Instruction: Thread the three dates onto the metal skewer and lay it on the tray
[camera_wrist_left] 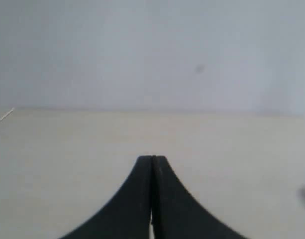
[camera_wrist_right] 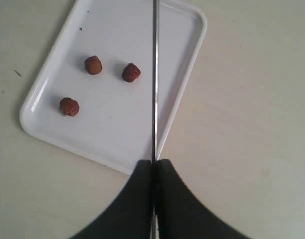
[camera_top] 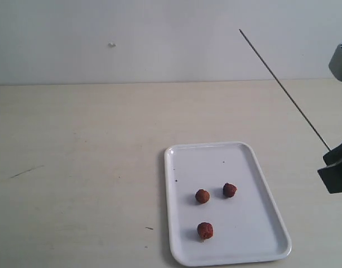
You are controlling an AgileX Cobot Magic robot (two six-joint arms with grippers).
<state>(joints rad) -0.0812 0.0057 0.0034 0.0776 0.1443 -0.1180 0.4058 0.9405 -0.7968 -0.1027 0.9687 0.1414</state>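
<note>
Three reddish-brown dates (camera_top: 202,196) (camera_top: 229,190) (camera_top: 205,230) lie loose on the white tray (camera_top: 260,234); the right wrist view shows them too (camera_wrist_right: 93,64) (camera_wrist_right: 131,72) (camera_wrist_right: 69,106), on the tray (camera_wrist_right: 117,139). My right gripper (camera_top: 330,152) (camera_wrist_right: 153,162) is shut on the metal skewer (camera_top: 282,86) (camera_wrist_right: 155,79) at its lower end. The skewer slants up and to the left in the air, bare, to the right of the tray. My left gripper (camera_wrist_left: 152,158) is shut with nothing in it, over bare table; it does not show in the exterior view.
The tray sits on a pale wooden table (camera_top: 76,167) that runs back to a white wall (camera_top: 131,39). A few small dark marks dot the table left of the tray.
</note>
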